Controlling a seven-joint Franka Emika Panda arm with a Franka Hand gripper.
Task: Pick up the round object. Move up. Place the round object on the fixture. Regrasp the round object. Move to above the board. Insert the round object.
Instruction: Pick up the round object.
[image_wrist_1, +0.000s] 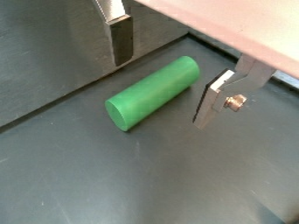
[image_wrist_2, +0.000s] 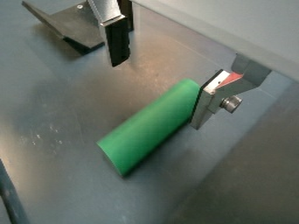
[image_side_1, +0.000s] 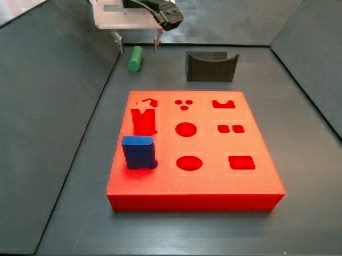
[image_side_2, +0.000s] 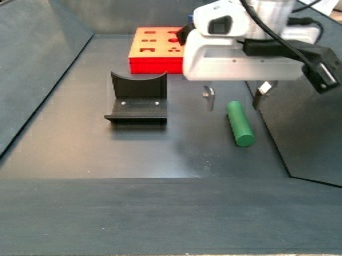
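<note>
Round object (image_wrist_1: 153, 92) lies flat on the bench; end effector (image_wrist_1: 167, 72) spread, straddling one end — I'd center before pinching.

gripper (image_wrist_2: 163, 74) open above floor, fingers (image_wrist_2: 118, 42) straddling far end of round object (image_wrist_2: 149, 128), not touching; peg lies flat; fixture (image_wrist_2: 66, 28) nearby

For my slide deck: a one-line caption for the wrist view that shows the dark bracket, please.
Open gripper poised over the green peg lying on the grey floor, its fingers either side, the fixture behind.
</note>
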